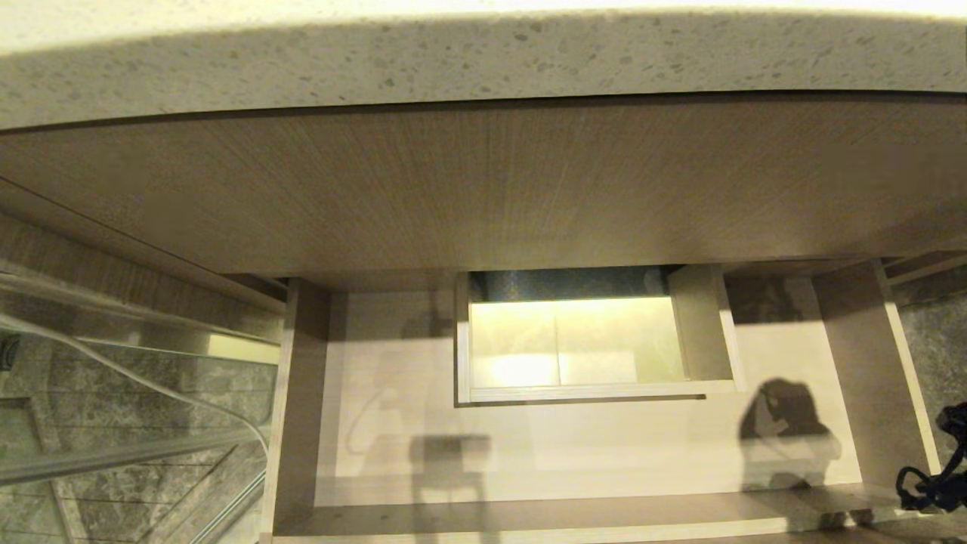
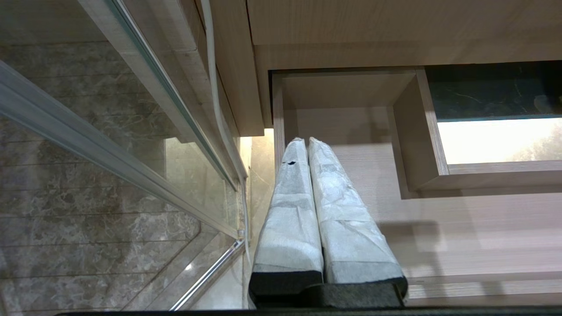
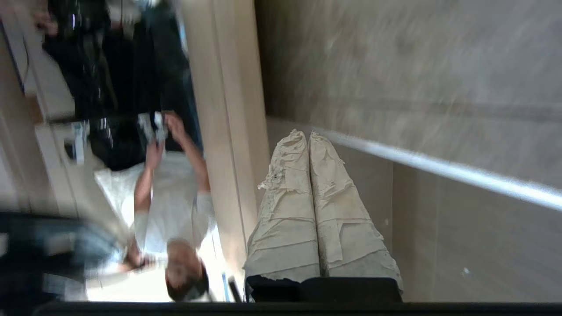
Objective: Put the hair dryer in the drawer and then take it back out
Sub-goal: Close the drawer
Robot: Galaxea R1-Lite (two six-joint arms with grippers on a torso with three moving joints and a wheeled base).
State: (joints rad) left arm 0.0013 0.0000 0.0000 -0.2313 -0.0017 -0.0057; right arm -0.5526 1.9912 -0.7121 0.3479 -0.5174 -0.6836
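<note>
In the head view, the drawer (image 1: 574, 453) is seen pulled out below the speckled countertop (image 1: 483, 60) and the taller wood-grain panel (image 1: 483, 189). Its pale floor lies bare around the boxed cut-out (image 1: 589, 340); only shadows fall on it. No hair dryer is seen here, and a dark cable bundle (image 1: 933, 468) shows at the right edge.

In the left wrist view, the left gripper (image 2: 303, 142) is held over the drawer's left end, its padded fingers (image 2: 290, 210) pressed together with nothing between them. A glass partition (image 2: 109, 145) stands beside the cabinet.

In the right wrist view, the right gripper (image 3: 305, 136) is likewise closed and empty, pointed along a wood-grain surface; a person (image 3: 167, 206) in a white shirt is seen beyond.

The hair dryer is found in none of the views, so its place cannot be told. Judged from its kind, it would be light and rigid, with smooth plastic likely to slip; the neck or handle would be better gripped than the tapered head, and the loose cord kept clear of the drawer walls.
</note>
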